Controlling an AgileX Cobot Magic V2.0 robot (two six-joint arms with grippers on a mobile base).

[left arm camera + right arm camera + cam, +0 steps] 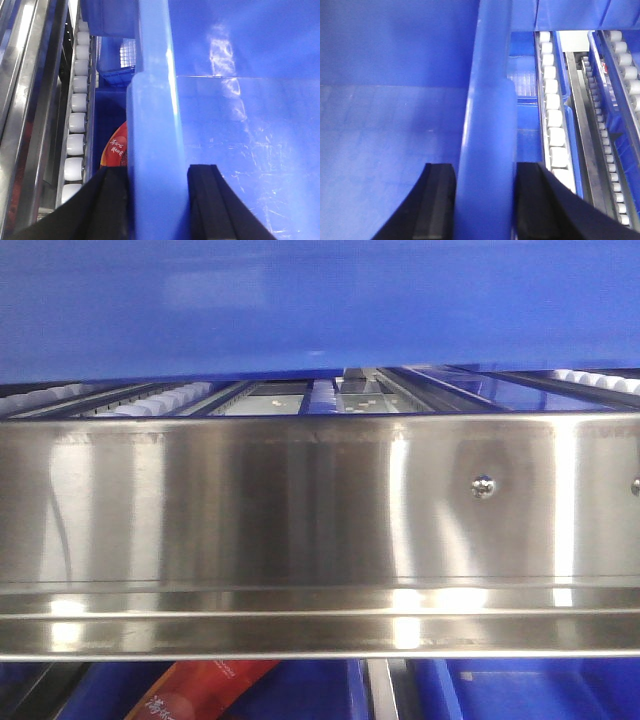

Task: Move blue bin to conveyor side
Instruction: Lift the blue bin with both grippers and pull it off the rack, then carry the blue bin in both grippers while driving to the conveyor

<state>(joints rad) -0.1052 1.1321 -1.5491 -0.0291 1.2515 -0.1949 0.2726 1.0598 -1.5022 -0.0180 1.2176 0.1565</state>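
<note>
Backdrop: steel rail (pixel 300 510), white rollers (pixel 75 125) behind it.
Bin: bin (pixel 300 300) just above rail, lower edge near rail's top.
Grip: left tool (pixel 157 200) and right tool (pixel 485 200) each pinch bin's rim.
Room: narrow gap, bin wall to rollers.

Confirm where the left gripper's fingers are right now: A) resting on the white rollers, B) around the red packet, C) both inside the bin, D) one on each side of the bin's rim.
D: the left wrist view shows the left gripper with its black fingers straddling the thick rim of the blue bin, one outside, one inside.
</note>
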